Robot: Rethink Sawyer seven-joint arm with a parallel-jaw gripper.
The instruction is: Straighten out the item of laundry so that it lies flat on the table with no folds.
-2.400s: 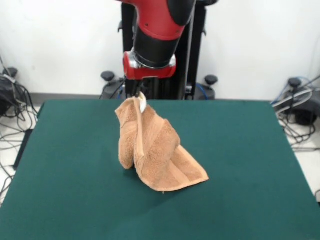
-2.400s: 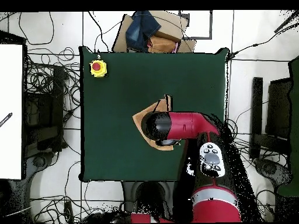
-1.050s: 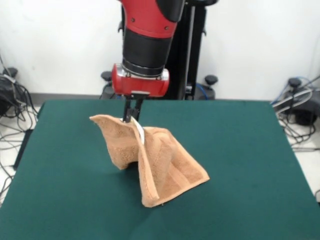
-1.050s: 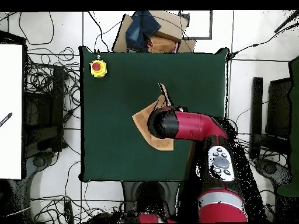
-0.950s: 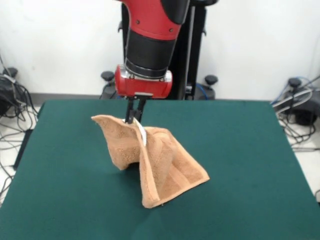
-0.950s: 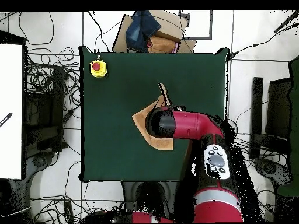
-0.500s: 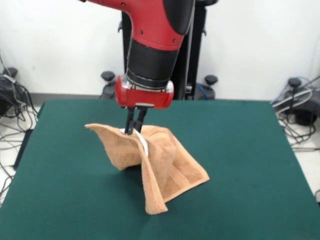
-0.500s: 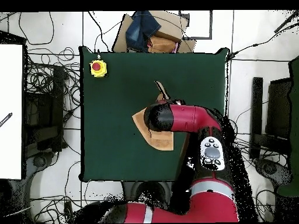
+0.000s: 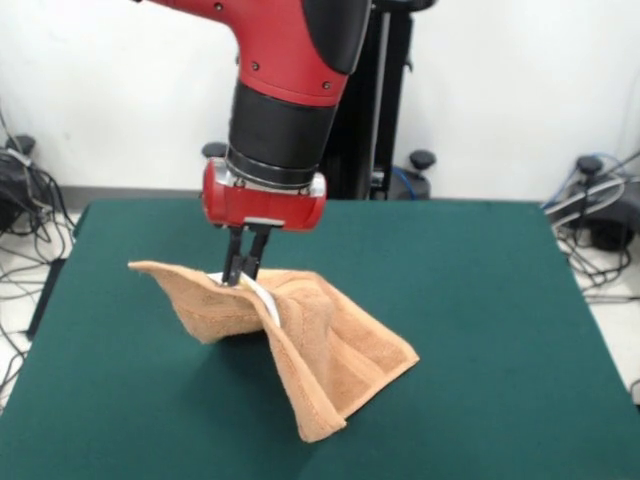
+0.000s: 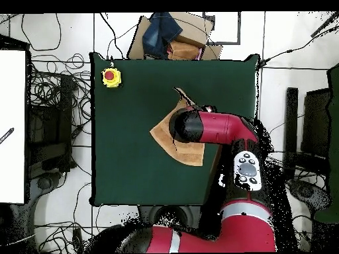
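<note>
The jaws [image 9: 243, 272] are pinched shut on the top edge of the towel [image 9: 300, 345], right beside its white label [image 9: 262, 296] — the two dark fingers sit close together with cloth between them. There is one towel, one label, one arm [image 9: 280, 90]. The arm comes straight down from above, its red wrist ring directly over the jaws and the jaws pointing down at the tabletop [image 9: 500, 330]. From the jaws one corner of the towel sticks out sideways in the air toward the picture's left in the front view; the rest drapes down and toward the camera, its lower part resting on the tabletop in folds. In the overhead view the arm [image 10: 212, 127] covers the jaws, and the towel [image 10: 173, 144] shows beside and beneath it — one yellow box with a red button [image 10: 111, 77] sits well apart at a tabletop corner.
</note>
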